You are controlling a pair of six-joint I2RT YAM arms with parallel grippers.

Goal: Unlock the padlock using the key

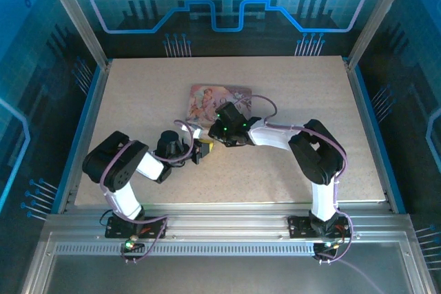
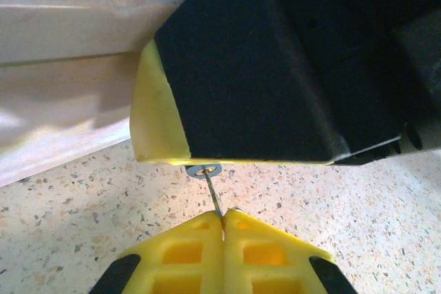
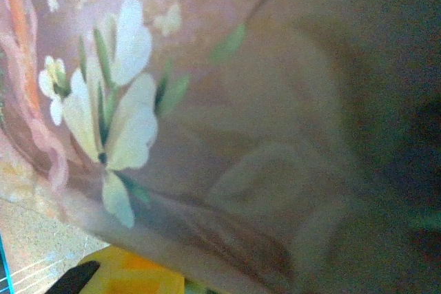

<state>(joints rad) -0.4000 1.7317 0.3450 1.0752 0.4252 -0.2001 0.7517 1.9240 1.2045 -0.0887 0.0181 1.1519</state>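
My left gripper (image 2: pixel 224 217) is clenched tight, its two yellow fingertips pressed together with no gap showing, and it grasps the key (image 2: pixel 213 194) right at their seam. The key is a very thin, silvery-grey sliver of metal. A straight, wire-like shaft rises out of my fingertips at a slight lean to the left and ends in a small flat round eyelet with a hole through it. The eyelet is pale grey with a faint bluish sheen. It hangs just above the speckled tabletop (image 2: pixel 83 225) and sits right at the lower edge of my right gripper's finger (image 2: pixel 262 67), a big black block with a yellow pad along its left side. I cannot tell whether the two touch.

From above, both of my arms meet near the middle of the table. My right gripper (image 1: pixel 215 141) is tip to tip with the left one, just in front of the pink illustrated tin (image 1: pixel 219 98). My right wrist camera looks at the tin's pink top, painted with white flowers, with a bit of yellow finger (image 3: pixel 131 275) at the bottom. My right jaws are most likely clamped on something.
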